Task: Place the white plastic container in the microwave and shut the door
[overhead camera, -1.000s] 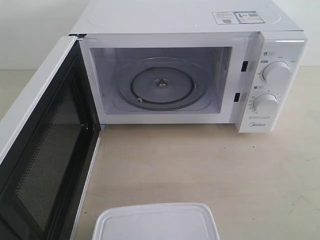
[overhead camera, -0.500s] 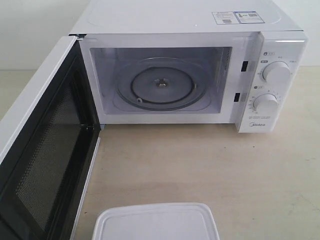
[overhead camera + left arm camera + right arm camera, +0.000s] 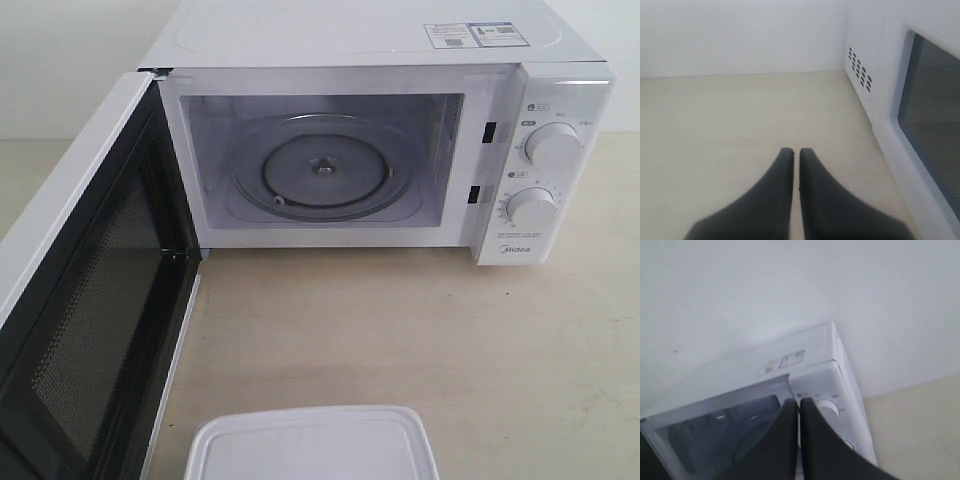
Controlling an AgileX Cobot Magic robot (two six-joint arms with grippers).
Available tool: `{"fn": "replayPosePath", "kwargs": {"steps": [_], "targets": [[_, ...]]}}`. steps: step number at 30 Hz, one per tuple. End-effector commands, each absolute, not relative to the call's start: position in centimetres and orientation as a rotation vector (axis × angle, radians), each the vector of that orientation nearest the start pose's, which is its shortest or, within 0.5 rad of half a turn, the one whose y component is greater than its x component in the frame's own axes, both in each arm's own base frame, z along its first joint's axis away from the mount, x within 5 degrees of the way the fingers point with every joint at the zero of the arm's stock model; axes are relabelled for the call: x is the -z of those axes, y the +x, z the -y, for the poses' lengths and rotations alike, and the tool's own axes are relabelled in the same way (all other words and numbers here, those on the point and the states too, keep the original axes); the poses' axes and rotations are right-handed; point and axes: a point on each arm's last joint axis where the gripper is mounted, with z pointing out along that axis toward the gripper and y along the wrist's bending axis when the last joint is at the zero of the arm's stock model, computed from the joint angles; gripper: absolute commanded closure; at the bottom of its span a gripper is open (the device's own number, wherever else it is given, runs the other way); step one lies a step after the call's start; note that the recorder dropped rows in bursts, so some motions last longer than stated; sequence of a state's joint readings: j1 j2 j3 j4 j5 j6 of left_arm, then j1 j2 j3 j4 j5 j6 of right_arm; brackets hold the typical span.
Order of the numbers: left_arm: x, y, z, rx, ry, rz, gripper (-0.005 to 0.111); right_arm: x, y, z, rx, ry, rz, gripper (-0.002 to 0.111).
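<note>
Ahead of my right gripper (image 3: 799, 401), its black jaws pressed together on nothing, stands the white boxy microwave (image 3: 820, 342) with its cavity open. My left gripper (image 3: 795, 151) is clenched empty too, with the white mesh-windowed door (image 3: 925, 115) swung out just beside it. The rectangular translucent-white plastic container (image 3: 312, 445) sits lid-up on the beige table (image 3: 400, 320) before the cavity, long axis parallel to the microwave's front — nothing has shifted since a second ago.

The microwave (image 3: 330, 35) carries the brand "Midea" under its lower knob (image 3: 531, 206). The stickers (image 3: 475, 35) on top are too small to read.
</note>
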State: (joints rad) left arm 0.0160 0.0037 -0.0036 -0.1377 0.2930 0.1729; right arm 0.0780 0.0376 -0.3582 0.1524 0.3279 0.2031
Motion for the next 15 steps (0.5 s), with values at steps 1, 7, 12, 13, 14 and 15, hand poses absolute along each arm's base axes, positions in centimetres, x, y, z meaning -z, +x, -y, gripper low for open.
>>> {"fn": "replayPosePath", "kwargs": {"steps": [1, 7, 12, 13, 14, 15], "targets": [[-18.7, 5.5, 0.3, -0.007, 0.048, -1.776, 0.102, -32.5, 2.3, -0.5, -0.452, 0.178, -1.277, 0.108], [-18.7, 5.5, 0.3, -0.007, 0.048, -1.776, 0.102, -36.8, 1.0, -0.1, -0.455, 0.171, -1.07, 0.108], [-18.7, 5.5, 0.3, -0.007, 0.048, -1.776, 0.102, -41.6, 3.9, -0.7, -0.446, 0.152, -1.213, 0.108], [-18.7, 5.5, 0.3, -0.007, 0.048, -1.776, 0.102, -42.3, 4.9, -0.9, -0.436, 0.131, -1.269, 0.108], [-18.7, 5.5, 0.3, -0.007, 0.048, -1.776, 0.102, -42.9, 5.7, -1.2, -0.426, 0.102, -1.322, 0.108], [-18.7, 5.5, 0.3, -0.007, 0.048, -1.776, 0.102, -42.9, 7.0, -1.6, -0.424, 0.069, -1.417, 0.108]]}}
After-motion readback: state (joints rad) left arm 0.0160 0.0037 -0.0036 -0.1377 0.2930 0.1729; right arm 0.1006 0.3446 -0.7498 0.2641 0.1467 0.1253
